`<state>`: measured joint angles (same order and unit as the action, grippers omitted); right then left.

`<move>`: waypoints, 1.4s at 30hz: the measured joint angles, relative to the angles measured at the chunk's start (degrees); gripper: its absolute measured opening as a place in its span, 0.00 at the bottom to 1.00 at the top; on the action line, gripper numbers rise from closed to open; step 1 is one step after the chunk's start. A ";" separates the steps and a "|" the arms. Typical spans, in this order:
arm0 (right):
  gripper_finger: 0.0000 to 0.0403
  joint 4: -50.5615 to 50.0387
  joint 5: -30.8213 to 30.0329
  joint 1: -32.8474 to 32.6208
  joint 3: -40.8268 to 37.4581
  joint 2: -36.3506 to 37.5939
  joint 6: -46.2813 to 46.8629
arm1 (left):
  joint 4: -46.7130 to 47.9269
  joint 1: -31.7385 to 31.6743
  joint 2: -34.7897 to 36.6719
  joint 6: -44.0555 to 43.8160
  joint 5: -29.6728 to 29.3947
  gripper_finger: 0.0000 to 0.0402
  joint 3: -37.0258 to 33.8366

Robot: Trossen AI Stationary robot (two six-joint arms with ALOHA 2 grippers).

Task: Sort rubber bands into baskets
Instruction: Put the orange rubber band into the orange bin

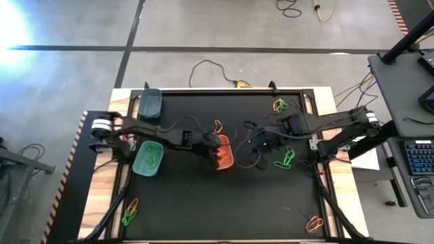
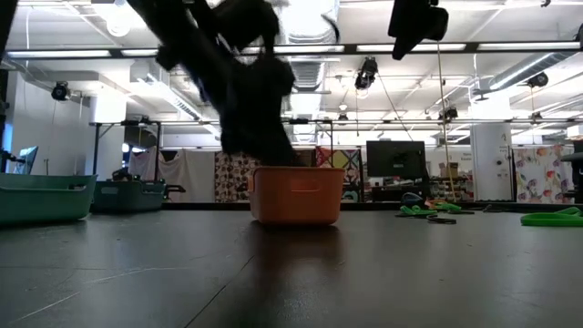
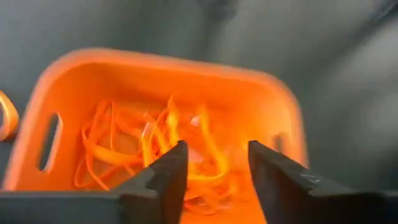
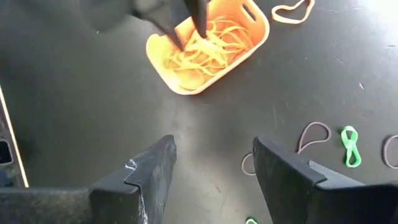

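The orange basket (image 1: 225,157) stands at the table's middle with a heap of orange rubber bands (image 3: 155,143) in it. My left gripper (image 1: 215,148) is open, its fingertips (image 4: 181,38) reaching down into the basket over the heap; the left wrist view (image 3: 214,163) shows nothing between them. My right gripper (image 1: 252,146) hangs open and empty (image 4: 214,155) above the mat just right of the basket. The light green basket (image 1: 148,159) and the dark teal basket (image 1: 150,103) stand at the left. My left gripper points down into the orange basket from above, fingers spread. I cannot tell whether its fingertips touch the orange bands (image 4: 205,53) below them.
Loose bands lie on the mat: an orange one (image 1: 218,125) beyond the basket, green ones (image 1: 285,160) and brown loops (image 4: 314,134) under the right arm, orange and green at the far right (image 1: 279,105), near left (image 1: 130,211) and near right (image 1: 313,222).
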<state>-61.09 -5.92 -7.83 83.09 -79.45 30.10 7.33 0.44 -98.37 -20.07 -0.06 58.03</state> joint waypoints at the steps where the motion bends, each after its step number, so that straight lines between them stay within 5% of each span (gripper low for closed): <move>1: 0.51 -0.08 0.04 0.40 0.00 0.19 -0.11 | 0.24 -0.65 1.64 0.09 0.32 0.42 0.13; 7: 0.51 -0.14 0.40 2.07 0.00 0.34 -1.97 | 0.46 -11.25 6.71 4.91 -2.12 0.62 0.10; 14: 0.51 -0.07 0.45 4.91 0.00 0.32 -3.28 | 0.76 -22.81 -1.20 4.62 -1.75 0.65 2.79; 25: 0.51 -0.07 3.38 10.50 0.00 0.32 -3.67 | 19.54 -23.09 -19.51 3.20 -5.56 0.66 21.74; 35: 0.51 0.03 4.66 13.25 0.00 0.32 -3.03 | 18.61 -20.25 -21.59 1.46 -4.05 0.65 23.56; 42: 0.51 0.07 4.93 14.25 0.00 0.32 -2.08 | 16.26 -18.27 -22.89 1.27 -5.12 0.51 23.00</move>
<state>-61.02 -1.00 6.42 83.09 -79.13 28.02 23.59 -17.83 -121.26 -18.79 -5.18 81.03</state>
